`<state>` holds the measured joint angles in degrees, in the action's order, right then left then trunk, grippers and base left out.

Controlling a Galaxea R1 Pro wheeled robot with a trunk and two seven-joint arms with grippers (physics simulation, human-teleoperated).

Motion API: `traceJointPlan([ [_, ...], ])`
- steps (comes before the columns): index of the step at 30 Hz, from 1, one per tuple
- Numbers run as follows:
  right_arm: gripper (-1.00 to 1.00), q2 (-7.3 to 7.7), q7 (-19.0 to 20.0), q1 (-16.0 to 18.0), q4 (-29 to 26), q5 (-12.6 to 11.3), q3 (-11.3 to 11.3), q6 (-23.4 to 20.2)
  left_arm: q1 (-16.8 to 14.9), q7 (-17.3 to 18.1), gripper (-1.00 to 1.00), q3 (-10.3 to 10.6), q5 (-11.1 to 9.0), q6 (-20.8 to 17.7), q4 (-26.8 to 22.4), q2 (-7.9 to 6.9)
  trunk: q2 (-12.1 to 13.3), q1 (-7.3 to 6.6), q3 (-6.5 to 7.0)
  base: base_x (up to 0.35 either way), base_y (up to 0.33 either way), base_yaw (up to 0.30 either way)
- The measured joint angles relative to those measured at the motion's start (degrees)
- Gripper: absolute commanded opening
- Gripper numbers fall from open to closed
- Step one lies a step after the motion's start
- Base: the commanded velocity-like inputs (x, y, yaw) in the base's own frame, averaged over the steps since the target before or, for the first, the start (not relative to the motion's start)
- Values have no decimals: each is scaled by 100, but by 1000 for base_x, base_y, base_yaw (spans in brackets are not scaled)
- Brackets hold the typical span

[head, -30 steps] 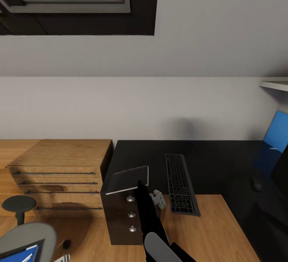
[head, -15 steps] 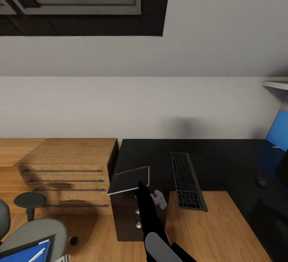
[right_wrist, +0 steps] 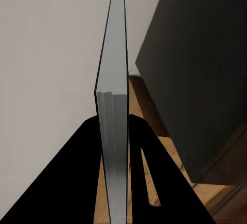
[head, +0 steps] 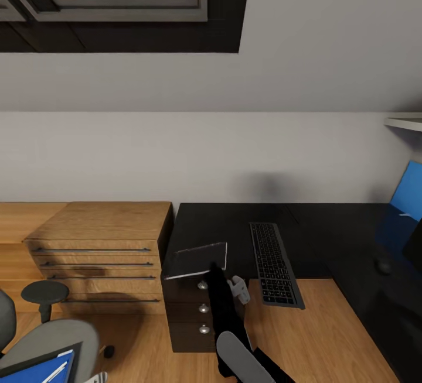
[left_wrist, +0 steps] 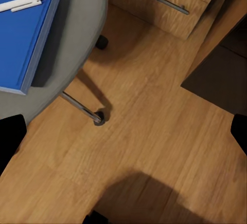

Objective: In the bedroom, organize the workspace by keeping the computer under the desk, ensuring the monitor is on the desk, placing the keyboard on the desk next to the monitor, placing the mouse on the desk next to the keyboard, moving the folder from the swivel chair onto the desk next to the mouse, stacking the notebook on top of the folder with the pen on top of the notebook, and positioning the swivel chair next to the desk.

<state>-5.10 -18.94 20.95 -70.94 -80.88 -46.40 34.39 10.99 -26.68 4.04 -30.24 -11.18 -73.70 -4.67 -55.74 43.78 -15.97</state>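
Note:
My right gripper [head: 218, 270] is shut on the dark notebook [head: 196, 260], holding it tilted over the left end of the black desk [head: 234, 225]. In the right wrist view the notebook [right_wrist: 116, 106] stands edge-on between the black fingers [right_wrist: 77, 172]. The keyboard [head: 275, 263] lies on the desk just right of it, and the mouse [head: 384, 266] sits far right. The blue folder [left_wrist: 25, 34] with the white pen [left_wrist: 23, 2] on it rests on the swivel chair's grey seat [left_wrist: 77, 39]. My left gripper [left_wrist: 126, 131] hangs open over the wood floor beside the chair.
A light-wood cabinet [head: 99, 242] stands left of the desk's dark drawer unit [head: 193, 313]. The chair's black armrest [head: 44, 292] and chrome base leg [left_wrist: 82, 108] are close to my left arm. A blue panel [head: 407, 190] backs the desk at right.
The camera swung left earlier, shifting the whole scene right. Since then my right gripper has carried the notebook slightly right and further over the desk, uncovering the top drawer knob.

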Motion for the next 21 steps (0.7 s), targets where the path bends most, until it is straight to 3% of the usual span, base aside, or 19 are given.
traceJointPlan([
  [3,-100,-148,8,7,169,66,231,-7,0,1,100,-3,0,0,0,5,0,0,0,0,0,0],
  [4,-100,-259,8,16,273,153,336,-6,0,3,100,-4,0,0,0,6,0,0,0,0,0,0],
  [11,-100,-490,3,56,665,270,631,32,0,-12,100,-22,-7,5,-76,0,0,0,0,0,0,0],
  [21,-100,-490,-15,60,863,169,675,358,0,-22,100,-32,-42,-8,-253,56,0,0,0,0,0,0],
])
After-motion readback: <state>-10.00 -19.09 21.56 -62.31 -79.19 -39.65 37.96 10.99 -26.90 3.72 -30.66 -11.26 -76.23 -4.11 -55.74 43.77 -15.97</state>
